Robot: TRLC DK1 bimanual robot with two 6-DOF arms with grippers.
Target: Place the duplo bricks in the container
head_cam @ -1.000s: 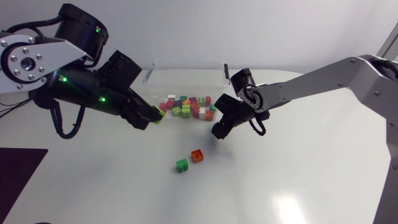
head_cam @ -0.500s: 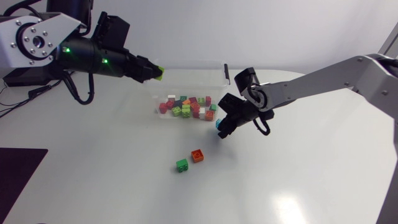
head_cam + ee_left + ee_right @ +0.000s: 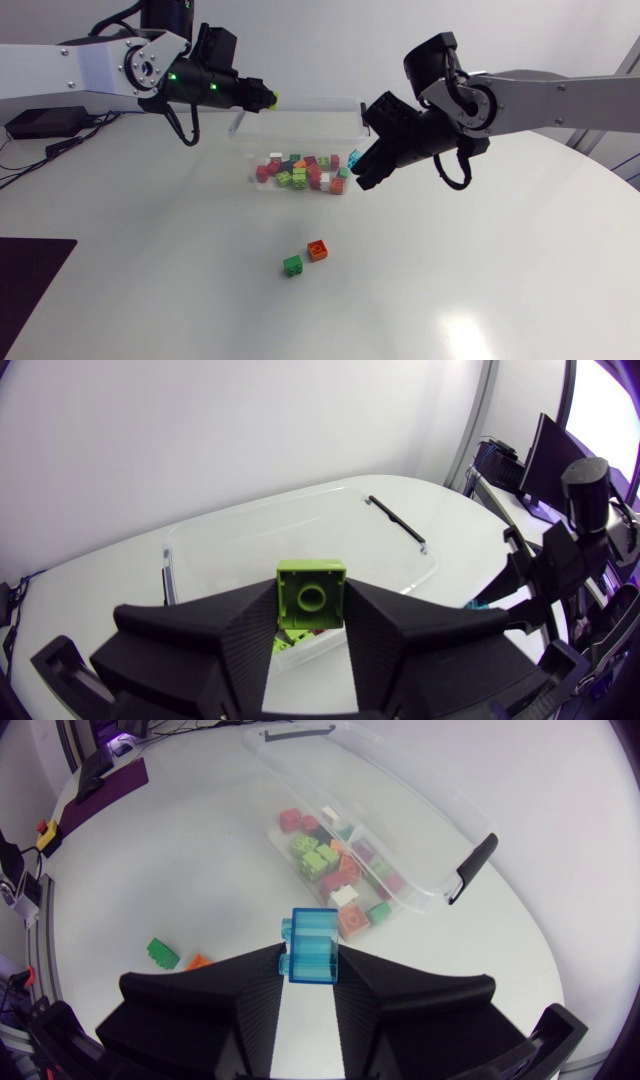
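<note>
My left pincer [image 3: 266, 98] grips a lime brick [image 3: 311, 593] above the container's [image 3: 300, 122] far-left corner; my right pincer [image 3: 357, 165] clamps a blue brick [image 3: 311, 946] at its right end; a green brick [image 3: 292, 265] and an orange brick [image 3: 318, 250] lie nearer on the bench [image 3: 450, 280].

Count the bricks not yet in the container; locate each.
4: green brick and orange brick on the table; lime brick in left end effector; blue brick in right end effector.

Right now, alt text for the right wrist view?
The right gripper is shut on a light blue brick above the table. Ahead, a clear container holds a pile of coloured bricks; a green brick and an orange brick lie loose on the table.
</note>
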